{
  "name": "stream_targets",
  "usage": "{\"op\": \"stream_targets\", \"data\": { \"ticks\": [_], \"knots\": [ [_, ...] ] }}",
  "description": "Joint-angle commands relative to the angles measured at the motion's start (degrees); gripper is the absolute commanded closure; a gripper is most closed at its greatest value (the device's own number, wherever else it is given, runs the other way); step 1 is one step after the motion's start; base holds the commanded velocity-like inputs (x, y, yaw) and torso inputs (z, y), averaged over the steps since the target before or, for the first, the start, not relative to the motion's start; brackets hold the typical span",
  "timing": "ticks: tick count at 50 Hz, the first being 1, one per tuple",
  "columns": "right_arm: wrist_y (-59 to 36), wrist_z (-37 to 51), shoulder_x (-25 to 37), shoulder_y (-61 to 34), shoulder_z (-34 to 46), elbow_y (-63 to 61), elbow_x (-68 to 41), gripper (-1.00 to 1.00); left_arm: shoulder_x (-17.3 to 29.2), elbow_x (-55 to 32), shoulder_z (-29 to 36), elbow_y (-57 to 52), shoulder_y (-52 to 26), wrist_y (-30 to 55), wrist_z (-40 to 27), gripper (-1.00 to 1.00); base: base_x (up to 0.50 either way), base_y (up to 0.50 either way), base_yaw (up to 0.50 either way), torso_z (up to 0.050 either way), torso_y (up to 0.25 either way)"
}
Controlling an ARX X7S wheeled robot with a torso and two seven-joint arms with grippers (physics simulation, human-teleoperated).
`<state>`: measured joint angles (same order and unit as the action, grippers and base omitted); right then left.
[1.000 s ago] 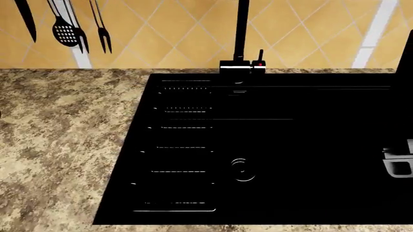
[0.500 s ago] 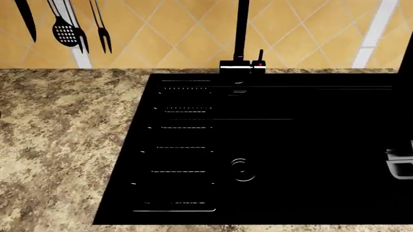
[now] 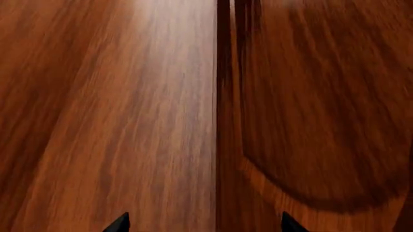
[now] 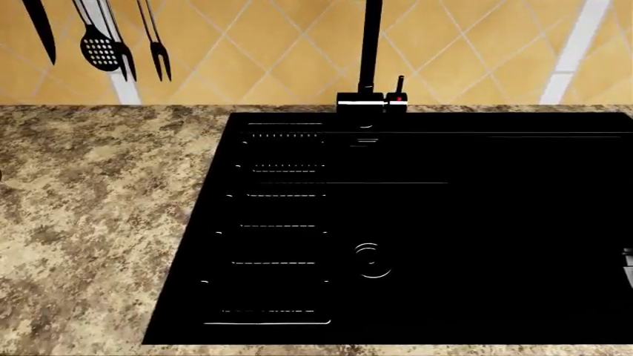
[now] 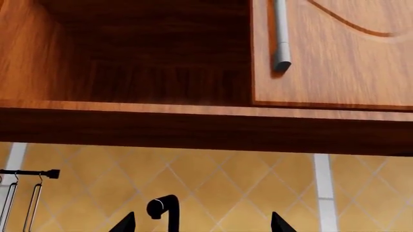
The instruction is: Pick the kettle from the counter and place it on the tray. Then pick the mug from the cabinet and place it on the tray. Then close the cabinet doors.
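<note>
The kettle, the tray and the mug are out of view in all three views. The head view shows the speckled counter (image 4: 89,222). My left gripper (image 3: 204,226) is open; its dark fingertips (image 3: 119,224) stand wide apart close in front of a reddish wooden cabinet door (image 3: 322,121), with a dark seam (image 3: 223,96) beside it. My right gripper (image 5: 202,226) is open and empty, held below the wall cabinet. That cabinet's left half (image 5: 148,63) gapes open and dark. Its right door (image 5: 335,53) with a grey bar handle (image 5: 279,34) covers the other half.
A large black sink (image 4: 416,230) with a ribbed drainer fills the counter's right part, a black faucet (image 4: 370,59) behind it. Utensils (image 4: 109,44) hang on the tiled wall. A grey sliver of arm (image 4: 628,267) shows at the head view's right edge.
The grey part of my right arm at the head view's right edge has slid right and down, almost leaving the picture. Counter and sink are unchanged.
</note>
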<state>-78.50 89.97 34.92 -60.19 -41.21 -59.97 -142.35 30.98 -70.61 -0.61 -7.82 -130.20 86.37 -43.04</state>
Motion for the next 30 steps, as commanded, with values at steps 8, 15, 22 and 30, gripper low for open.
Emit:
{"op": "stream_targets", "data": {
  "ticks": [8, 15, 22, 30],
  "knots": [
    [-2.09, 0.00, -1.18, 2.01, -3.43, -0.03, -1.56, -1.00, -13.94, -5.36, -3.80, 3.75, 2.85, -6.78, 0.53, -1.00, 0.00, 0.00, 0.00, 0.001, 0.000],
    [-2.03, 0.00, -1.96, 2.26, -4.03, -0.03, -1.98, -1.00, -17.94, -5.99, -4.77, 6.51, 3.31, -10.57, 1.31, -1.00, 0.00, 0.00, 0.00, 0.001, 0.000],
    [-1.90, 0.00, -2.07, 1.84, -3.35, -0.03, -2.17, -1.00, -20.48, -4.85, -2.59, 8.57, 2.70, -12.83, 4.05, -1.00, 0.00, 0.00, 0.00, 0.000, 0.000],
    [-0.54, 0.00, -0.86, 0.92, -2.57, -0.03, -2.63, -1.00, -21.87, -3.29, -0.25, 9.77, 2.96, -14.56, 5.64, -1.00, 0.00, 0.00, 0.00, 0.001, 0.000]
  ]
}}
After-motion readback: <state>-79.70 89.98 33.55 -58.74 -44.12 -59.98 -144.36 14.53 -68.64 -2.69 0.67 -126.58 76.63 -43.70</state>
